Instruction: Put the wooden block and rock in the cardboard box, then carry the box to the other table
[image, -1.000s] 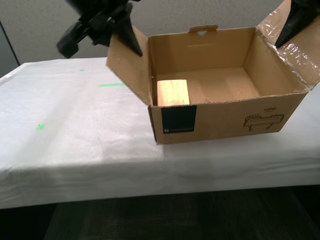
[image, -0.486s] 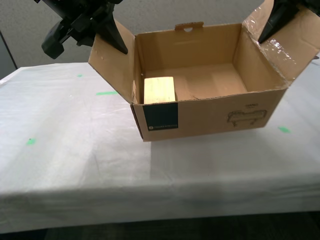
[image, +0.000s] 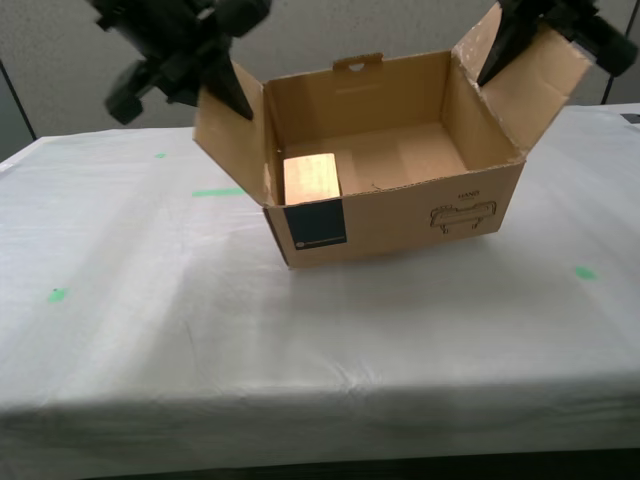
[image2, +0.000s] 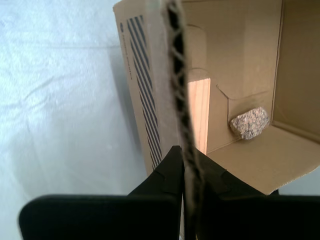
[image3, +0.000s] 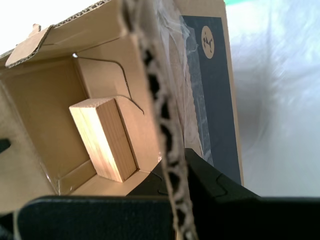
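My first tool (image3: 172, 165) was closed on the upright side flap (image3: 150, 75) of the cardboard box (image3: 45, 95), one finger on each face of the corrugated edge. In the exterior view this was the flap on that view's right (image: 535, 85), with my first tool (image: 500, 55) at its upper edge. Clear tape (image3: 187, 60) ran down the outer face of that flap.

My second tool (image2: 187, 165) was likewise clamped on the opposite flap (image2: 172, 60), the one on the exterior view's left (image: 228, 135), gripped near its top (image: 235, 95).

Between the two flaps the cardboard box (image: 400, 215) stood open, its handle tab (image: 358, 63) sticking up from the far wall and its dark navy label (image: 316, 225) on the near wall. The wooden block (image: 310, 178) lay inside at the end nearest my second tool, close behind the label. The rock (image2: 249, 122) was also inside, against an inner wall and apart from the block; the exterior view did not show it.

The box was over the white, wrinkled bench (image: 200, 330), which bore small green tape marks (image: 218, 191). I could not tell whether the box's base touched the bench.
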